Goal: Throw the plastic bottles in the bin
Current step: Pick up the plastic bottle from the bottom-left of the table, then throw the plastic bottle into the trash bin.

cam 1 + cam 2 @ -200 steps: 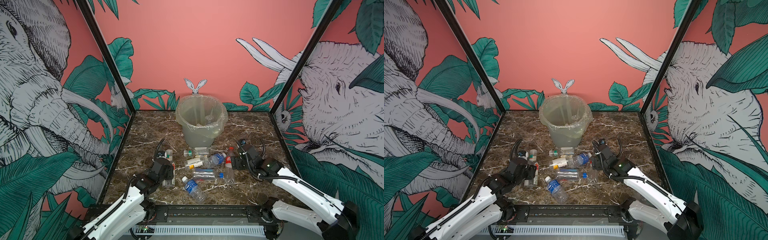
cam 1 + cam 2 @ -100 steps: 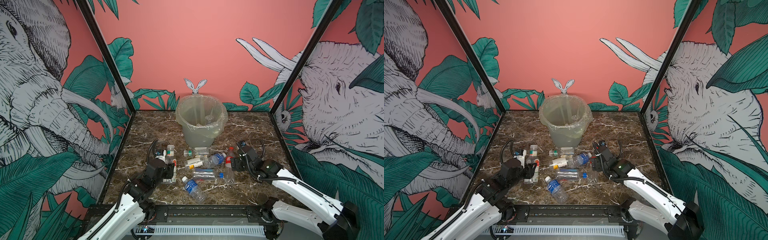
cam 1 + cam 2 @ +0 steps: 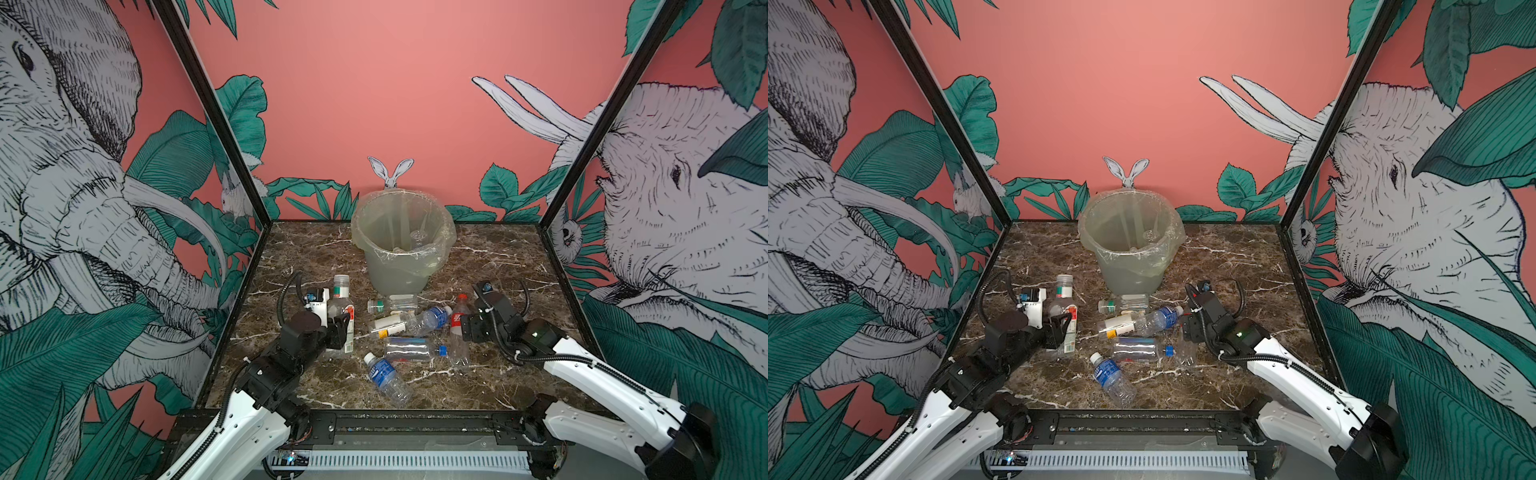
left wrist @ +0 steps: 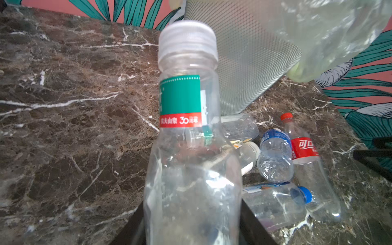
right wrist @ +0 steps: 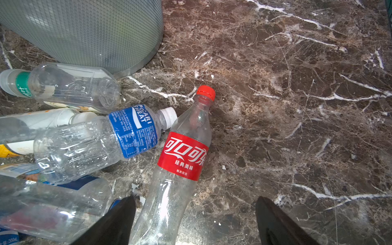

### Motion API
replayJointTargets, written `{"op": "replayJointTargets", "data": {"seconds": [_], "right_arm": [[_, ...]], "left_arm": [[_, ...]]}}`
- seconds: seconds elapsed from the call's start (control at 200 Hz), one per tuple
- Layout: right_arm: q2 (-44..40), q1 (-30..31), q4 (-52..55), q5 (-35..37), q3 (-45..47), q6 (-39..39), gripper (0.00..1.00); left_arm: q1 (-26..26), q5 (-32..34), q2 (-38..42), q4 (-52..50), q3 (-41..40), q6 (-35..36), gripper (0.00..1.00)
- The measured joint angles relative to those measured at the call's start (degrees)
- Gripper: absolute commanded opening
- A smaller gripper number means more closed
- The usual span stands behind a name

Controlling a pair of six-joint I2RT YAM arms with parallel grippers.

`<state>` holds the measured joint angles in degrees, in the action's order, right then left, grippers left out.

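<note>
We are holding one green-label bottle [image 4: 186, 135] tight in our left claw [image 3: 340, 328], not yet over the bin [image 3: 399, 257]. Our right claw [image 5: 195, 220] is wide open above the red-label bottle [image 5: 180, 157]. Six more bottles [image 3: 415, 322] are lying on the table [image 3: 498, 266].

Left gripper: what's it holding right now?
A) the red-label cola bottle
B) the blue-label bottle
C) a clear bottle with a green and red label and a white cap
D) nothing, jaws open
C. The left gripper is shut on the green-label bottle, whose body sits between the jaws in the left wrist view, while the cola bottle lies on the table in front of the open right gripper.
</note>
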<state>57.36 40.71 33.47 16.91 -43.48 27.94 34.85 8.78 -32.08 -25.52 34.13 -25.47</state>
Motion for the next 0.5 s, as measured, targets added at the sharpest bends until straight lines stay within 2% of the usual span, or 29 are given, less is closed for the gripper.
{"op": "replayJointTargets", "data": {"seconds": [0.205, 0.385, 0.435, 0.5], "right_arm": [[0.3, 0.0, -0.9, -1.0, 0.5, 0.3, 0.91], [1.9, 0.0, -1.5, -1.5, 0.4, 0.4, 0.91], [2.0, 0.0, -1.5, -1.6, 0.1, 0.4, 0.91], [2.0, 0.0, -1.6, -1.7, -0.5, 0.5, 0.92]], "left_arm": [[0.0, -0.8, -11.8, 9.6, 11.6, 2.2, 0.52], [0.0, -1.3, -30.3, 17.4, 31.7, 4.9, 0.53], [-0.2, -1.6, -35.7, 19.1, 38.5, 5.8, 0.58], [-1.0, -3.1, -42.8, 20.9, 46.9, 6.6, 0.74]]}}
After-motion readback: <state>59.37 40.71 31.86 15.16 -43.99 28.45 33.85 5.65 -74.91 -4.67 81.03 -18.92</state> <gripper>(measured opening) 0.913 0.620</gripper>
